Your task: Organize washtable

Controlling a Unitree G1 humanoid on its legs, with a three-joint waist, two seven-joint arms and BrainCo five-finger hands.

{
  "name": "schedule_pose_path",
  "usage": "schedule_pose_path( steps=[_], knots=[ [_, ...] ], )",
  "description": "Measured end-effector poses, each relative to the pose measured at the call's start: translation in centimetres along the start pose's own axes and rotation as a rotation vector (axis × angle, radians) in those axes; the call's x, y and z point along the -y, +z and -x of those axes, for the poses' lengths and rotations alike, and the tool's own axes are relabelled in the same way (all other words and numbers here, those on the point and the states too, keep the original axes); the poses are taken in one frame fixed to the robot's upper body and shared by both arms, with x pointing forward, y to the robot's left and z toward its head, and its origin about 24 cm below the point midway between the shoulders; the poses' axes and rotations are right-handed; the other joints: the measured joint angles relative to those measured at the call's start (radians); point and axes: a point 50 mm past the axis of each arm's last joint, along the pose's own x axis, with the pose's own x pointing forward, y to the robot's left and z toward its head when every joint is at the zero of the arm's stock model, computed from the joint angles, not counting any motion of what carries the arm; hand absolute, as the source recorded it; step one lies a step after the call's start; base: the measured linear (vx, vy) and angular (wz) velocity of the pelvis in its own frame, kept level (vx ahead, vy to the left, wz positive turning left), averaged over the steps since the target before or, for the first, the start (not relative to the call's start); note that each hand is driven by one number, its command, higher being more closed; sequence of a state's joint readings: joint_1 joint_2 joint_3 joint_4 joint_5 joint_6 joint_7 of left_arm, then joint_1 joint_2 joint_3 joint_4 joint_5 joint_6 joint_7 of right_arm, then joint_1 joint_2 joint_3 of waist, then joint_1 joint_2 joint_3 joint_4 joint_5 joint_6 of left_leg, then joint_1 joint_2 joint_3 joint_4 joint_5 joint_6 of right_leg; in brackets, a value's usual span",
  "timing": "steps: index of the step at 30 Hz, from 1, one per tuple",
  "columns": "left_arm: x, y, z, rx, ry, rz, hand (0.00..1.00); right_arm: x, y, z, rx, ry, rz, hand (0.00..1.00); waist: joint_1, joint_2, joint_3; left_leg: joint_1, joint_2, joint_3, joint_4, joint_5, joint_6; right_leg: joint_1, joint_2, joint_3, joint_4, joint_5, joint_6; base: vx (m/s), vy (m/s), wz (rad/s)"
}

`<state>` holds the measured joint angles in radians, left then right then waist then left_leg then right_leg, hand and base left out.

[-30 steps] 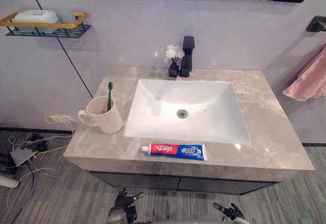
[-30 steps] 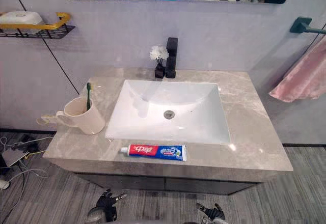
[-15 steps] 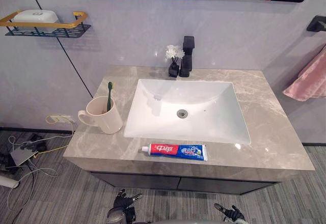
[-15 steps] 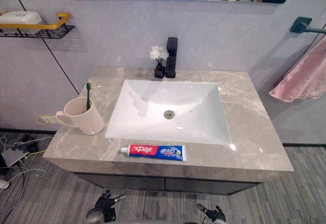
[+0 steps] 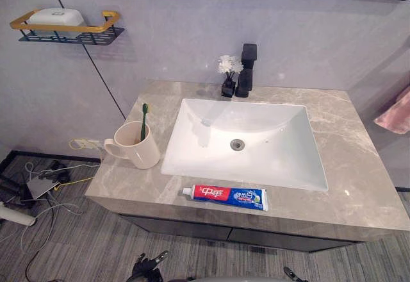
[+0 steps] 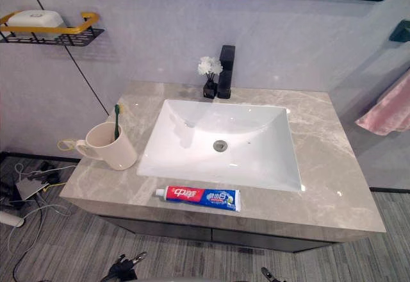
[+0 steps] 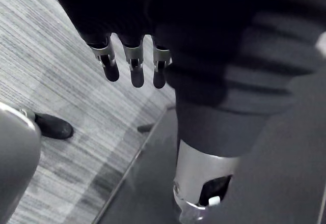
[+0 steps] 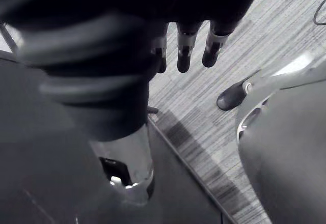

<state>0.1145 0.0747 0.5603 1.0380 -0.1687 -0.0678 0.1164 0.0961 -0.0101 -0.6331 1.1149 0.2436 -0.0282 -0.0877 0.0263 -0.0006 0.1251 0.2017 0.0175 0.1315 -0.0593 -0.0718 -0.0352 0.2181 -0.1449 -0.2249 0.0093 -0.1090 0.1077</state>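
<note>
Washtable (image 5: 362,173) stands in front of us, a grey marble top, and both our hands hang below its near edge, touching nothing on it. Our left hand (image 7: 133,66) points down at the striped grey floor (image 7: 61,81); its fingers are straight, side by side, and hold nothing. Our right hand (image 8: 184,51) hangs the same way on the other side, fingers straight and loose, nothing in them. From the head we see the two hands only as dark tips at the near edge of the scene, the left one below the table's left half, the right one below its right half.

Nearest to the hands on the top lies a toothpaste tube (image 5: 224,195), flat on the near strip of marble, its cap pointing left and its length running along the near rim of the sink (image 5: 269,144). The tube lies just beside that rim; we cannot tell whether they touch. The white sink is set in the middle of the top.

Left of the sink stands a cream mug (image 5: 138,149), upright, its handle turned left. A green toothbrush (image 5: 143,118) stands in it, leaning on the far rim, head up.

At the far edge, behind the sink, stands a black tap (image 5: 246,70), and just left of it a small dark vase of white flowers (image 5: 227,77).

On the wall at far left hangs a shelf (image 5: 96,33) with a white box (image 5: 59,16) on it. At the far right a pink towel (image 5: 397,112) hangs.
</note>
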Motion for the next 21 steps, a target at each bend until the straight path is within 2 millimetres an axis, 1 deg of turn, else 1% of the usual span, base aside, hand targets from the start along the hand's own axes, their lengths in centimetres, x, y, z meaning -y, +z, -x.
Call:
schedule_pose_path(
  steps=[1,2,3,4,6,7,8,9,10,11,12,13,14,15,16,18,19,20,21],
  knots=[
    [-1.4,1.2,-0.2,0.039,0.05,0.054,0.0,0.1,0.1,0.0,0.003,-0.003,-0.007,0.0,0.008,0.004,0.003,-0.003,0.0,-0.006,0.004,0.0,0.0,0.002,-0.001,-0.009,0.002,-0.001,0.0,-0.02,-0.039,0.14],
    [-2.1,2.4,-0.3,0.081,0.079,0.085,0.0,0.3,0.0,0.0,0.001,-0.01,-0.022,0.0,0.017,0.007,0.004,-0.004,-0.001,-0.011,0.006,0.0,0.0,0.003,-0.002,-0.017,0.004,-0.002,0.0,-0.04,-0.038,0.2],
    [-2.8,3.9,-0.4,0.136,0.099,0.112,0.0,0.4,0.0,0.0,0.0,-0.016,-0.029,0.0,0.019,0.012,0.006,-0.007,-0.001,-0.02,0.007,0.0,0.0,0.002,-0.005,-0.024,0.007,-0.008,0.004,-0.06,-0.049,0.25],
    [-3.9,5.6,-0.2,0.209,0.133,0.146,0.0,0.6,0.0,0.0,0.002,-0.019,-0.031,0.0,0.024,0.013,0.006,-0.016,-0.003,-0.03,0.007,0.002,0.002,0.003,-0.012,-0.036,0.012,-0.019,0.009,-0.07,-0.059,0.32],
    [-4.8,9.1,0.7,0.364,0.15,0.197,0.0,0.7,0.4,0.1,0.028,-0.019,-0.032,0.0,0.04,0.022,0.006,-0.016,-0.005,-0.043,0.006,0.003,0.002,0.001,-0.018,-0.052,0.035,-0.036,0.011,-0.04,-0.042,0.25],
    [-4.9,10.0,1.0,0.409,0.148,0.215,0.0,0.9,0.4,0.1,0.03,-0.023,-0.031,0.0,0.044,0.023,0.005,-0.016,-0.005,-0.045,0.006,0.003,0.002,0.0,-0.019,-0.054,0.04,-0.039,0.011,0.0,-0.03,0.19],
    [-5.1,12.2,2.2,0.523,0.145,0.251,0.0,1.0,0.4,0.2,0.037,-0.021,-0.024,0.0,0.049,0.02,0.001,-0.023,-0.005,-0.051,0.01,0.003,0.001,0.0,-0.02,-0.066,0.044,-0.044,0.012,0.01,-0.027,0.26],
    [-5.2,13.9,3.3,0.616,0.145,0.279,0.0,0.9,0.4,0.2,0.041,-0.017,-0.017,0.0,0.049,0.021,-0.003,-0.038,-0.006,-0.06,0.018,0.003,0.001,-0.005,-0.022,-0.079,0.047,-0.048,0.012,0.03,-0.04,0.38],
    [-5.2,16.0,5.0,0.741,0.137,0.307,0.0,0.7,0.5,0.2,0.046,-0.01,-0.012,0.0,0.05,0.015,-0.011,-0.052,-0.008,-0.075,0.033,0.002,0.001,-0.01,-0.025,-0.092,0.058,-0.051,0.013,0.09,-0.032,0.4],
    [-4.9,17.5,6.5,0.838,0.127,0.332,0.0,0.5,0.5,0.2,0.05,0.0,0.005,0.0,0.052,0.015,-0.011,-0.06,-0.008,-0.083,0.042,0.003,0.001,-0.01,-0.026,-0.105,0.062,-0.051,0.012,0.09,-0.027,0.39],
    [-4.3,19.2,8.7,0.962,0.105,0.37,0.0,0.4,0.5,0.3,0.05,0.006,0.014,0.0,0.061,0.015,-0.011,-0.067,-0.011,-0.097,0.054,0.002,0.001,-0.005,-0.032,-0.109,0.063,-0.051,0.012,0.08,-0.005,0.31],
    [-3.8,20.0,10.0,1.026,0.085,0.388,0.0,0.3,0.4,0.3,0.048,0.01,0.017,0.0,0.066,0.015,-0.011,-0.069,-0.014,-0.103,0.062,0.001,0.001,0.0,-0.033,-0.114,0.063,-0.051,0.012,0.02,0.004,0.27],
    [-2.8,21.1,12.4,1.14,0.038,0.409,0.0,0.1,0.2,0.3,0.044,0.018,0.034,0.0,0.071,0.014,-0.012,-0.068,-0.016,-0.106,0.073,-0.003,0.001,0.012,-0.035,-0.124,0.063,-0.051,0.012,0.03,0.013,0.23],
    [-1.9,21.8,14.7,1.246,-0.006,0.403,0.0,-0.2,0.2,0.4,0.044,0.033,0.047,0.0,0.071,0.015,-0.013,-0.064,-0.018,-0.113,0.08,-0.007,0.003,0.023,-0.042,-0.13,0.063,-0.051,0.012,0.01,0.016,0.22],
    [-1.5,22.2,15.9,1.297,-0.036,0.397,0.0,-0.5,0.2,0.4,0.047,0.041,0.052,0.0,0.071,0.014,-0.015,-0.065,-0.019,-0.115,0.082,-0.008,0.004,0.024,-0.043,-0.131,0.063,-0.051,0.012,0.0,0.028,0.13],
    [0.5,22.8,20.5,1.48,-0.17,0.372,0.0,-1.2,0.2,0.5,0.055,0.069,0.068,0.0,0.073,0.013,-0.018,-0.076,-0.019,-0.122,0.104,-0.021,0.008,0.025,-0.044,-0.131,0.064,-0.051,0.012,-0.01,0.012,0.03],
    [1.1,22.8,21.5,1.521,-0.21,0.361,0.0,-1.3,0.2,0.5,0.055,0.073,0.068,0.0,0.073,0.013,-0.018,-0.079,-0.019,-0.124,0.109,-0.025,0.009,0.025,-0.044,-0.131,0.064,-0.051,0.012,-0.04,0.01,0.04],
    [2.1,22.6,23.5,1.594,-0.288,0.347,0.0,-1.4,0.1,0.5,0.053,0.083,0.069,0.0,0.072,0.012,-0.019,-0.081,-0.02,-0.124,0.113,-0.026,0.01,0.024,-0.045,-0.131,0.065,-0.051,0.012,-0.05,0.014,0.02],
    [2.9,22.2,25.0,1.65,-0.361,0.338,0.0,-1.4,0.0,0.5,0.051,0.09,0.069,0.0,0.072,0.011,-0.019,-0.082,-0.021,-0.124,0.114,-0.026,0.01,0.024,-0.046,-0.131,0.065,-0.051,0.013,-0.06,0.014,0.0]
  ],
)
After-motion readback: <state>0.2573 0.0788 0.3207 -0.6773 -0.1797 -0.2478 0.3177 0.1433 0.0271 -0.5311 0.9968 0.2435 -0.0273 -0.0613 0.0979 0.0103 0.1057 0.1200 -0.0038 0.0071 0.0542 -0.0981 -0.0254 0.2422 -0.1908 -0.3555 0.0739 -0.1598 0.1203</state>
